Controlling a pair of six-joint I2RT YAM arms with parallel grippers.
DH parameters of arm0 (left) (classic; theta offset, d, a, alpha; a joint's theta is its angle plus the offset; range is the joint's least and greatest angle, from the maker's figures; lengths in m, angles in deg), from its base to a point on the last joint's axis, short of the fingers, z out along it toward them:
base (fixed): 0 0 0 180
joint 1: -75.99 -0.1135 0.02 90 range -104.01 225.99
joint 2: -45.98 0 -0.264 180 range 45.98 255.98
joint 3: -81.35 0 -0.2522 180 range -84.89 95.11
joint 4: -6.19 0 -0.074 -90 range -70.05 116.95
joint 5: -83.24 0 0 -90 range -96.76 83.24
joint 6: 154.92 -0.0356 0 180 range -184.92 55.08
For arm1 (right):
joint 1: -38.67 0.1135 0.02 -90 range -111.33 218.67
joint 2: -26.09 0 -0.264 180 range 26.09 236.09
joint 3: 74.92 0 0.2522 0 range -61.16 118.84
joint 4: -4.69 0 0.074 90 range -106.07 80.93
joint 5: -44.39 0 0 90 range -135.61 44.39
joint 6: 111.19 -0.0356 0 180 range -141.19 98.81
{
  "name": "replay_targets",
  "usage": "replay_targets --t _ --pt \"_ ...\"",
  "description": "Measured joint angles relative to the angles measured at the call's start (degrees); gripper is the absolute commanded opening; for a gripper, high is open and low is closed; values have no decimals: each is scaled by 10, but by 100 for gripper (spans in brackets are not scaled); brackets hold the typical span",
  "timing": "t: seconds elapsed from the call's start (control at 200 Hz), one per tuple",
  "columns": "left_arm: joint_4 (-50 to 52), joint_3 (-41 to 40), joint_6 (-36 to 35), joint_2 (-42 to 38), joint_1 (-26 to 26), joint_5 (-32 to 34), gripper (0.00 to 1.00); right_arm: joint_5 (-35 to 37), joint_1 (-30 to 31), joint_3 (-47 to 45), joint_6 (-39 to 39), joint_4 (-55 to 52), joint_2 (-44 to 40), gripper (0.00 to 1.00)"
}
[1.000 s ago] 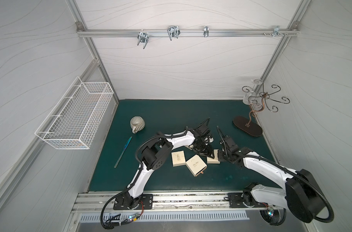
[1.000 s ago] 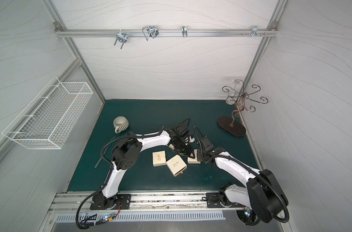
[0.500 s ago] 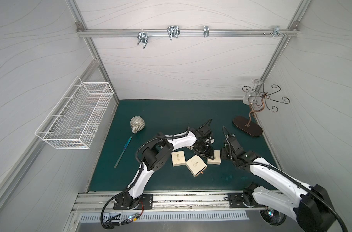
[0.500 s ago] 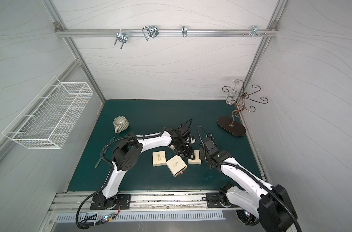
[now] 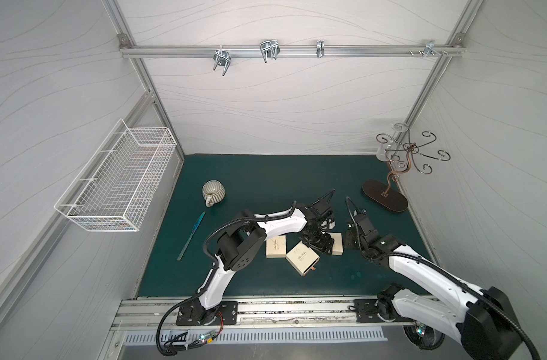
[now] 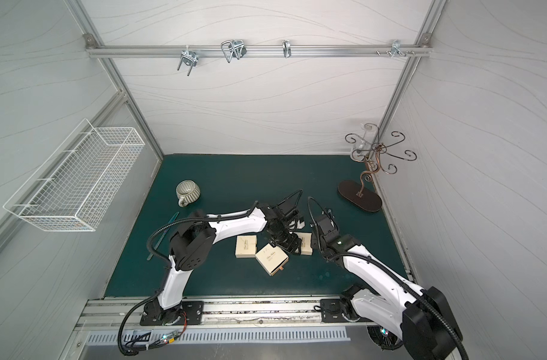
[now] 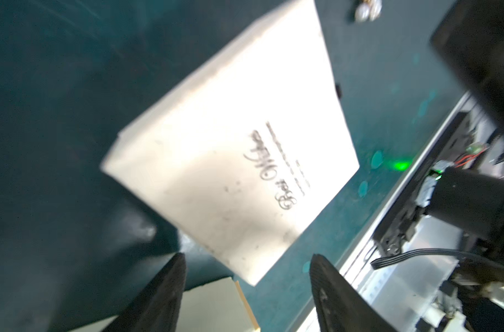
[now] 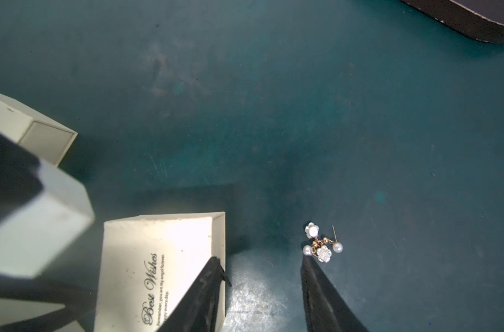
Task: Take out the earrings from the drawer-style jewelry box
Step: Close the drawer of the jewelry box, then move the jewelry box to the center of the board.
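Teal-green matting covers the tabletop (image 5: 266, 180), which is enclosed by white walls. Three square cream cardboard boxes (image 5: 275, 251) with black script on their lids lie near the middle of the front edge. The middle box (image 5: 302, 258) sits skewed, with its drawer poking out a little towards the front edge.

Compared with a second ago, the boxes have shifted slightly. The left tool (image 5: 319, 248) has slid slightly towards the front edge and now hides about half of the right-hand box (image 5: 338, 248). The right arm's black elbow block (image 5: 490, 324) has dropped towards the front right corner. The right tool (image 5: 348, 243) stays just to the right of that box.

The left wrist view is blurred. It shows the left tool's two black fingers (image 7: 173, 287) well apart and gripping nothing, above a cream lid.

In the right wrist view the right tool is also parted and empty. One fingertip (image 8: 213, 267) hangs over the edge of the lid that reads "Best Wishes".

The earrings (image 8: 321, 244) are a small tangle of pearl-white flowers and round beads on gold-coloured wire. They lie outside the boxes on the bare matting, just beside the right-hand box on the side facing the tabletop's right edge. The right tool's other fingertip (image 8: 309, 267) is right next to them, but whether it touches them is unclear.

In both top views the earrings are too small to find. In the left wrist view they are cut off at the picture's edge (image 7: 367, 11).

A ribbed grey cup (image 5: 213, 191) and a thin teal stick (image 5: 191, 236) lie near the left edge. A black oval stand with curled metal hooks (image 5: 384, 199) occupies the back right corner.
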Motion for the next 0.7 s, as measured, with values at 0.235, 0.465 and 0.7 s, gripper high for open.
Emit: replay_targets --t 0.235,0.465,0.7 --pt "35 38 -23 12 21 101 51 -24 -21 39 -10 -51 -14 54" --pt "35 57 -28 30 21 161 46 -85 -86 98 -32 -79 -75 56" --pt "31 103 -30 66 14 169 49 -133 -123 98 -43 -104 -92 57"
